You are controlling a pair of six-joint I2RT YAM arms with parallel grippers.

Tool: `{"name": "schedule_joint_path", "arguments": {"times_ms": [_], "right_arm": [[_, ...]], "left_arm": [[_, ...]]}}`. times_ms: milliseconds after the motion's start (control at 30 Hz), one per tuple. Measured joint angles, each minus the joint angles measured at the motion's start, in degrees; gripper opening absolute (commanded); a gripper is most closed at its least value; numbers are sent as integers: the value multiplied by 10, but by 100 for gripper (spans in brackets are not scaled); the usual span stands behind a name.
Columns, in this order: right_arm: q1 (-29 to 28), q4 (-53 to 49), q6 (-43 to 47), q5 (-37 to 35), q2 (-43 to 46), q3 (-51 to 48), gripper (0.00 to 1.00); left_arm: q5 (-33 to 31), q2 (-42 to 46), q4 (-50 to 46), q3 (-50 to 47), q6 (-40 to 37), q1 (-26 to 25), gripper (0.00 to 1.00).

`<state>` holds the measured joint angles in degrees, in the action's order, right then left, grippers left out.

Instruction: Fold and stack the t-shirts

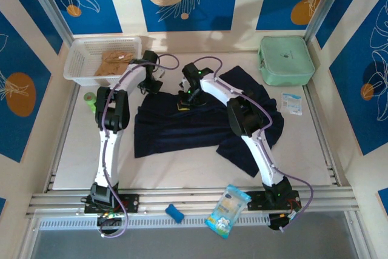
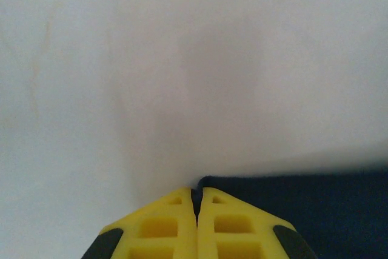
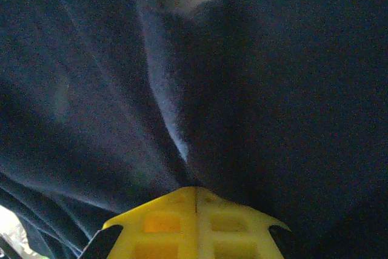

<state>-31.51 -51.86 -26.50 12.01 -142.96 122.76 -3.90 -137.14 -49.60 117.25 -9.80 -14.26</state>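
Note:
A large dark navy t-shirt [image 1: 200,128] lies rumpled across the middle of the white table. In the left wrist view my left gripper [image 2: 196,195] is shut, with a corner of the navy cloth [image 2: 303,198] pinched between its yellow fingertips, low over the white table. From above, that left gripper [image 1: 150,86] is at the shirt's far left edge. My right gripper [image 3: 195,189] is shut on a raised fold of the navy t-shirt [image 3: 273,89]; seen from above, the right gripper [image 1: 183,104] is at the shirt's far edge near the middle. A tan t-shirt [image 1: 113,63] lies in the basket.
A white mesh basket [image 1: 79,59] stands at the far left. A mint-green zip case [image 1: 286,60] sits far right, a small packet [image 1: 292,104] near it. A green object [image 1: 90,100] lies at the left edge. A blue item [image 1: 174,213] and a pouch [image 1: 228,210] rest on the front rail.

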Motion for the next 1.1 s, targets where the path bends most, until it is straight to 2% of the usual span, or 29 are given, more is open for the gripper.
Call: {"name": "schedule_joint_path", "arguments": {"times_ms": [100,167,300,433,533,700,767,933,1100], "right_arm": [[28,-7,9,-14,24,-30,25],[54,-13,19,-28,46,-47,32],[134,-28,38,-59,90,-54,35],[215,-53,52,-78,89,-6,29],[266,-81,60,-89,42,83,27],[304,-119,62,-91,-73,227,25],[307,-128,61,-91,-103,244,23],[307,-128,60,-88,-100,215,15],[295,-79,55,-93,-22,64,13]], "left_arm": [[-16,36,4,-45,20,-4,0],[-27,68,7,-73,34,-7,0],[-55,164,16,-120,69,-16,0],[-74,261,38,-156,109,-26,0],[-82,311,53,-189,137,-31,0],[-87,329,68,-244,176,-35,0],[-87,329,70,-266,186,-36,0],[-88,333,75,-300,205,-38,0],[-95,357,81,-325,216,-39,0]]}}
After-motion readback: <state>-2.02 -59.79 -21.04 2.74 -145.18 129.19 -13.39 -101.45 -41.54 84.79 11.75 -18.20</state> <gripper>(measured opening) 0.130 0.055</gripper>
